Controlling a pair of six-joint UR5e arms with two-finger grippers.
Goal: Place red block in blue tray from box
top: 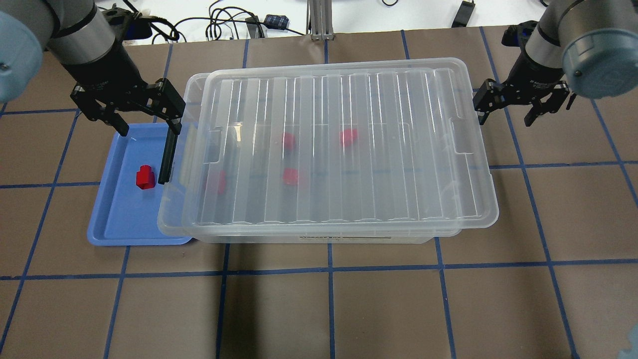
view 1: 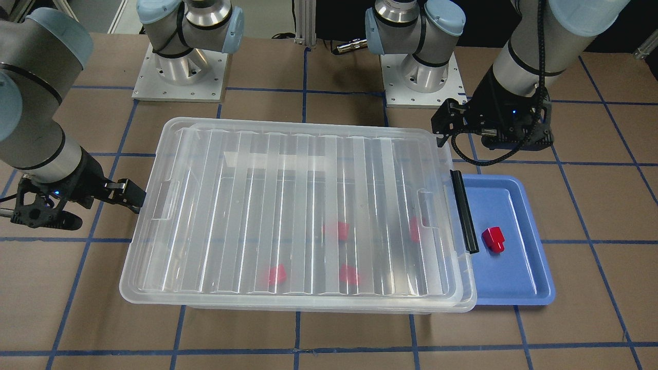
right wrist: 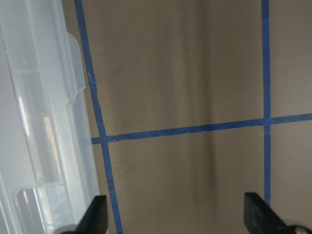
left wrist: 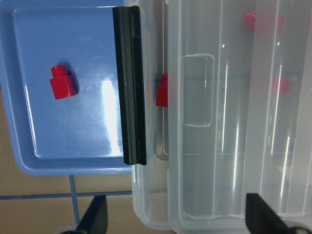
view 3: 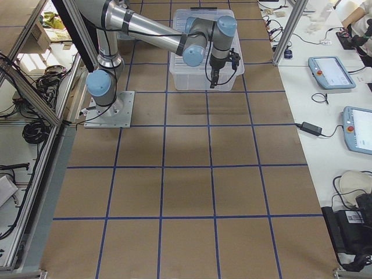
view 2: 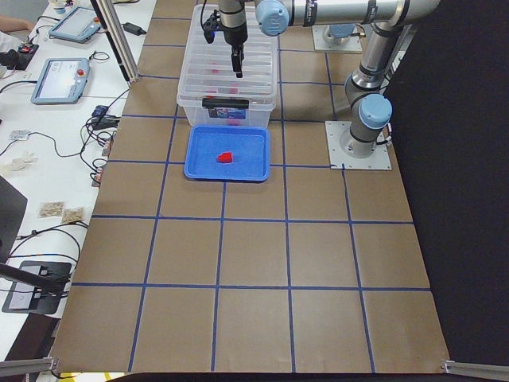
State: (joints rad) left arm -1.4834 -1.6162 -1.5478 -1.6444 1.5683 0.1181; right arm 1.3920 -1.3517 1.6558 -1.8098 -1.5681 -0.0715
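One red block (top: pixel 145 177) lies in the blue tray (top: pixel 124 219), also seen in the front view (view 1: pixel 493 239) and the left wrist view (left wrist: pixel 63 87). The clear box (top: pixel 339 149) has its ribbed lid on, slightly offset. Several more red blocks (top: pixel 290 176) show blurred through the lid. The box's black handle (top: pixel 167 157) overhangs the tray's edge. My left gripper (top: pixel 147 122) is open and empty above the tray's far end, next to the handle. My right gripper (top: pixel 506 117) is open and empty beside the box's other end, over the table.
The tray (view 1: pixel 514 282) sits tight against the box (view 1: pixel 298 205) and is partly under its rim. The arm bases (view 1: pixel 180 67) stand behind the box. Brown table with blue tape lines (right wrist: pixel 185 130) lies all around. Tablets (view 2: pixel 62 79) and cables lie on the side bench.
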